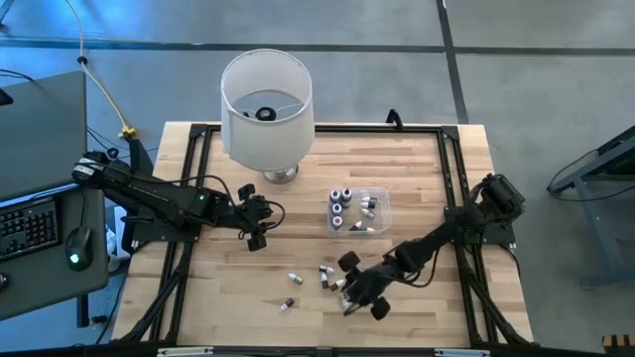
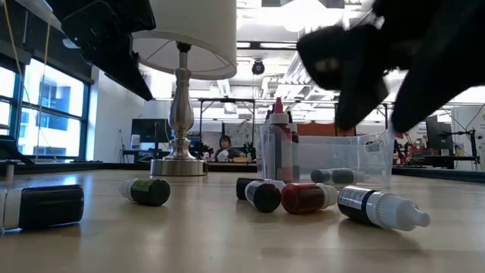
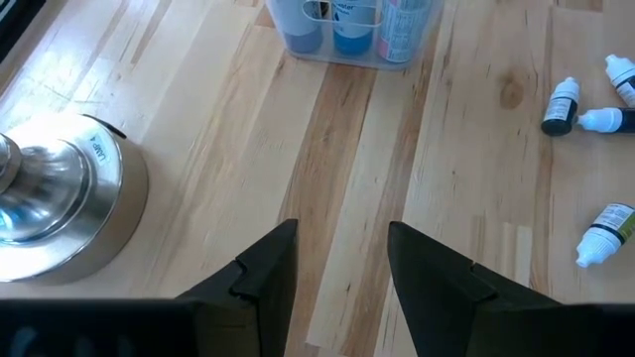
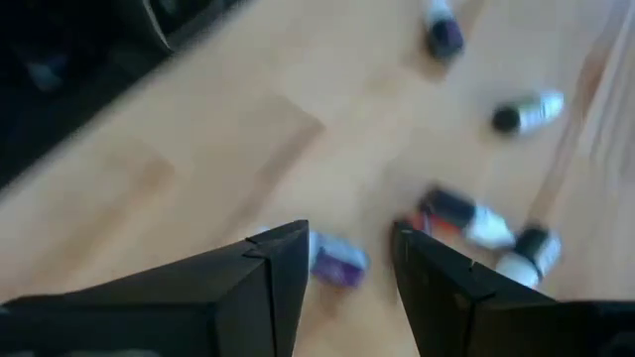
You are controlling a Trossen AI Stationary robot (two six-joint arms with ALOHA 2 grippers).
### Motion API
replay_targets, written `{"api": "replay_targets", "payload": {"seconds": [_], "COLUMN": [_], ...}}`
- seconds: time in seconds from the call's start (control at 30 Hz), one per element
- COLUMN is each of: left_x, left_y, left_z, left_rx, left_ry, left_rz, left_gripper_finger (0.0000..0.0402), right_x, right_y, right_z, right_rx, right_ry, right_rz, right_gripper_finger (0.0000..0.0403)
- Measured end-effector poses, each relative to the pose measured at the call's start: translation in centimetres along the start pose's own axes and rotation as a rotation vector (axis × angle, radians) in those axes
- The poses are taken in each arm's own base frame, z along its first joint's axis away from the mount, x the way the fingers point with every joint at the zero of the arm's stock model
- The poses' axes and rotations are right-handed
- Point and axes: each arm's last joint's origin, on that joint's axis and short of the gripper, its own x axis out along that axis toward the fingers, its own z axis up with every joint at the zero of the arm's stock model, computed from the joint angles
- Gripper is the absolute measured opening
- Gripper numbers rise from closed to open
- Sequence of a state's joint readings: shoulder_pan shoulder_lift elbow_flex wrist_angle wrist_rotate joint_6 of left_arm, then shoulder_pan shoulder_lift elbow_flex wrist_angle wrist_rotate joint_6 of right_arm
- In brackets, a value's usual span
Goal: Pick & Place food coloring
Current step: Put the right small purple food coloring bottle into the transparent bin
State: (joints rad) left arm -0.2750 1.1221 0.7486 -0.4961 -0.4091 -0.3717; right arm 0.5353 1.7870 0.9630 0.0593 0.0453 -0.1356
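Note:
Small food coloring bottles lie on their sides on the wooden table: a cluster (image 1: 327, 277), and two single ones (image 1: 295, 278) (image 1: 288, 302). In the low view they show as a red-bodied bottle (image 2: 307, 197), a dark one with a white cap (image 2: 379, 207) and a green one (image 2: 148, 191). More bottles stand and lie in the clear tub (image 1: 381, 198). My right gripper (image 1: 349, 296) hovers open above the cluster. In its wrist view the right gripper (image 4: 349, 238) stands on either side of a purple-labelled bottle (image 4: 337, 263) below. My left gripper (image 1: 260, 226) is open over bare wood, seen as (image 3: 342, 233) in its wrist view.
A white lampshade (image 1: 266, 107) on a metal lamp base (image 3: 50, 198) stands at the far left of the table centre, close to my left gripper. Black frame rails (image 1: 451, 178) run along the table's edges. Bare wood lies between my left gripper and the tub (image 3: 352, 30).

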Motion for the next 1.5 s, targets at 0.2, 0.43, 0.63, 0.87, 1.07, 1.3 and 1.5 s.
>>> {"api": "replay_targets", "payload": {"seconds": [0.2,0.43,0.63,0.87,1.07,1.3,1.5], "left_x": [0.0,0.0,-0.1,-0.1,-0.1,-0.1,-0.1], "left_y": [0.0,-0.1,-0.5,-0.6,-0.6,-0.7,-0.7], "left_z": [0.0,0.3,1.1,1.3,1.2,1.0,1.0], "left_rx": [0.015,0.021,0.021,0.024,0.027,0.035,0.035], "left_ry": [0.0,-0.032,-0.106,-0.111,-0.104,-0.078,-0.077], "left_rz": [-0.001,0.0,-0.062,-0.103,-0.101,-0.141,-0.141], "left_gripper_finger": [0.0154,0.0154,0.0154,0.0154,0.0154,0.0154,0.0154], "right_x": [0.2,0.2,0.4,2.8,4.4,4.9,5.0], "right_y": [-1.2,-1.5,-2.7,-3.1,-3.7,-4.7,-4.8], "right_z": [-1.2,-1.4,-1.3,-2.8,-3.8,-4.8,-4.7], "right_rx": [-0.007,-0.239,-0.3,-0.285,-0.347,-0.268,-0.176], "right_ry": [-0.033,-0.11,-0.163,-0.133,-0.105,-0.101,-0.114], "right_rz": [0.081,0.14,0.146,0.221,0.226,0.286,0.292], "right_gripper_finger": [0.0138,0.0138,0.0138,0.0138,0.0138,0.0138,0.0125]}}
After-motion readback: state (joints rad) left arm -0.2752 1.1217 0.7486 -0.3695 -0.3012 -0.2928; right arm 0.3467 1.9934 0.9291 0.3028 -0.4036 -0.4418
